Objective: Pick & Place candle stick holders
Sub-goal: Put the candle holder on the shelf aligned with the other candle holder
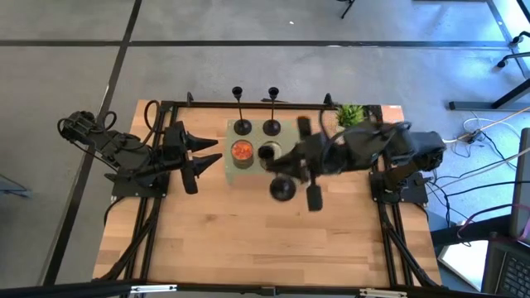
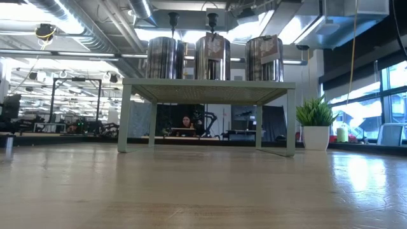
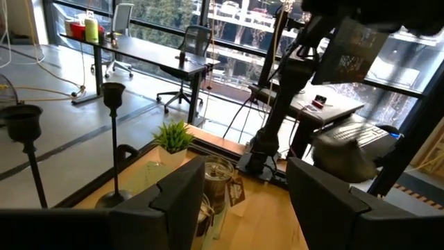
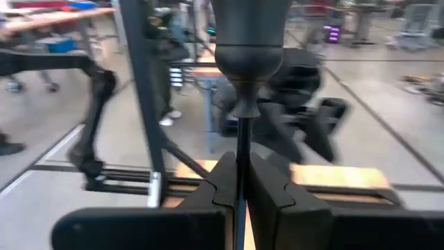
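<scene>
Waiting at the table's left side, the left gripper (image 1: 201, 157) hangs with its fingers spread apart and nothing between them, pointing toward the small green rack (image 1: 291, 126). On that rack stand two candle stick holders (image 1: 241, 126), side by side on the far edge, with tin cans (image 1: 242, 151) in front of them. Farther right, the right gripper (image 4: 239, 184) has its fingers clamped on the thin stem of the third candle stick holder (image 4: 244, 55), whose round base (image 1: 281, 189) shows in the high view over the bare wood in front of the rack. The step in hand appears to be the carry of this third holder. The next move likely calls for keeping it upright, bringing it over a free spot and lowering until the base sits flat. The arm hides the holder's stem from above, the low view does not show it at all, and its base is clear of the table.
</scene>
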Robot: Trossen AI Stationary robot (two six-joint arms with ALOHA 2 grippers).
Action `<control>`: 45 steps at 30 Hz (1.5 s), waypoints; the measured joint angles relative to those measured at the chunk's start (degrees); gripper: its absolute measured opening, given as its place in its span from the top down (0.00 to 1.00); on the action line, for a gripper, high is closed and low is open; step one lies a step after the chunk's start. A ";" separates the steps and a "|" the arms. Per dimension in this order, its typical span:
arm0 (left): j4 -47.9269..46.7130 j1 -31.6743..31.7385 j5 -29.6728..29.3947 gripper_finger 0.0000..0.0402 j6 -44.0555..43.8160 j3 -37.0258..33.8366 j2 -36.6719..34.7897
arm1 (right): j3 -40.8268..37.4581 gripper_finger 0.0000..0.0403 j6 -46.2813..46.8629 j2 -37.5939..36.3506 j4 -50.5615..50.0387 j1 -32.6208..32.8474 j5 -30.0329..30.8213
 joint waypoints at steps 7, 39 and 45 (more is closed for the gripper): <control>-1.25 0.01 0.04 0.50 -1.67 0.00 0.00 | -0.02 0.96 0.99 5.23 5.34 1.37 -7.61; -4.77 0.01 0.07 0.50 -11.28 -2.27 0.02 | -0.04 0.96 7.11 15.55 16.47 2.85 -22.68; -4.76 0.00 0.07 0.50 -11.81 -2.27 0.02 | -0.24 0.96 6.80 15.51 15.25 3.24 -20.22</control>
